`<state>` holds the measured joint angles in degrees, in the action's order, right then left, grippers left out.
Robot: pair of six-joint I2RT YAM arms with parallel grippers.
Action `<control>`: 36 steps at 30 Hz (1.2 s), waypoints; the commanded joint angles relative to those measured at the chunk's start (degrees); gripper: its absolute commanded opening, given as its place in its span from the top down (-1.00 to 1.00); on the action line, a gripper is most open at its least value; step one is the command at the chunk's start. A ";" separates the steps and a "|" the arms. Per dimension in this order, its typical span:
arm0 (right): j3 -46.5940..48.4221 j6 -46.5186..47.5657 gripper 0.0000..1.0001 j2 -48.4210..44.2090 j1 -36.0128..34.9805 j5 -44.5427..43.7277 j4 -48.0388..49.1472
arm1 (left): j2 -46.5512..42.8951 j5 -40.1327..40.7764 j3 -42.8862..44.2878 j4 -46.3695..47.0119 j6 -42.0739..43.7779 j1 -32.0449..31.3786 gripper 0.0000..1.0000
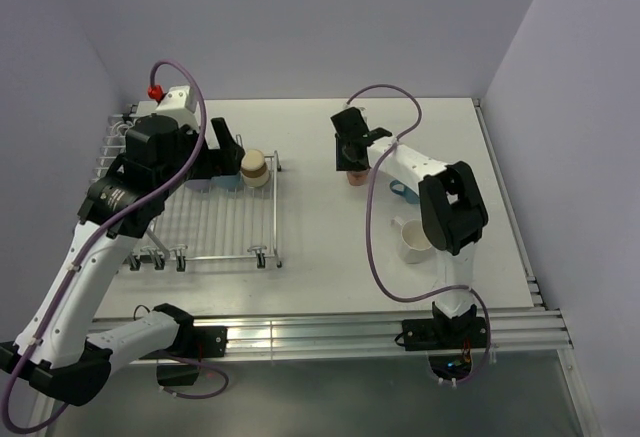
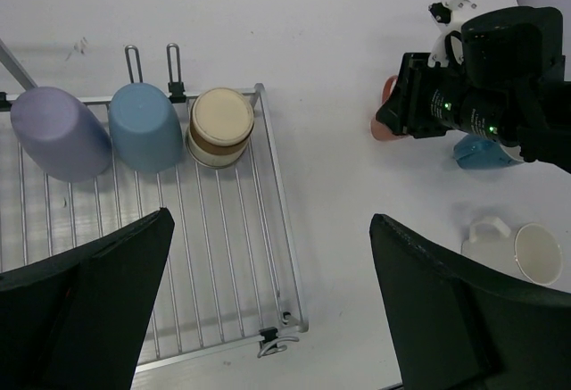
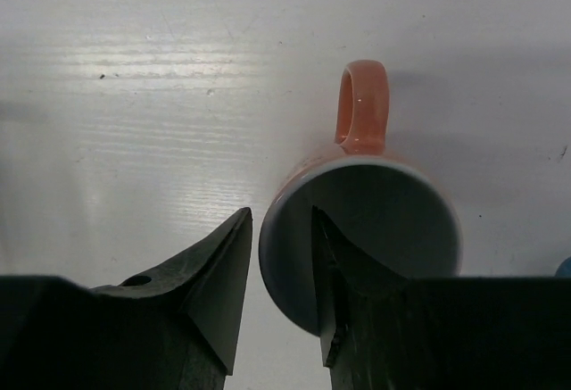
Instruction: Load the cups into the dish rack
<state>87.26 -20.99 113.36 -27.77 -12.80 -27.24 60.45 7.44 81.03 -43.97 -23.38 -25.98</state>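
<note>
Nearest the arm bases a white mug (image 1: 412, 240) stands on the table (image 1: 320, 287), and just beyond it a light blue mug (image 2: 482, 152) is mostly hidden behind the right arm. Farther out, the right gripper (image 3: 281, 213) straddles the wall of the pink mug (image 3: 384, 220): one finger is inside and one outside, with a sliver of table between, so the jaws are partly open and not clamped. The left gripper (image 2: 272, 220), spread wide and empty, hangs over the rack (image 2: 223, 256), where a lavender cup (image 2: 58, 131), a blue cup (image 2: 143, 125) and a pale cup (image 2: 220, 125) sit upturned at the far end.

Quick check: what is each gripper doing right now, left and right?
Left gripper: open, holding nothing.
Right gripper: jaws astride the rim of the salmon-pink mug; they do not grip it yet.
</note>
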 commanded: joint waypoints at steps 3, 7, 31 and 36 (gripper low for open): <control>2.21 0.34 0.23 1.16 -0.27 -0.65 0.26 | -1.73 -1.46 -1.14 2.66 -0.97 -0.13 -0.98; 1.33 0.25 0.47 0.55 -0.27 -0.56 0.44 | -1.56 -1.82 -1.84 3.18 -1.32 -0.13 -0.98; -18.43 -13.45 1.00 -36.18 0.00 38.18 19.06 | -0.68 -22.28 -17.04 24.34 -7.03 0.40 -0.98; -26.07 -24.68 1.00 -44.52 0.00 46.27 31.51 | -2.08 -31.07 -22.05 33.58 -8.44 0.49 -0.98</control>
<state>64.36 -36.64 72.77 -27.77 24.75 -9.26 60.05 -15.64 60.84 -20.62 -30.13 -25.78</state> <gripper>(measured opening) 0.168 0.992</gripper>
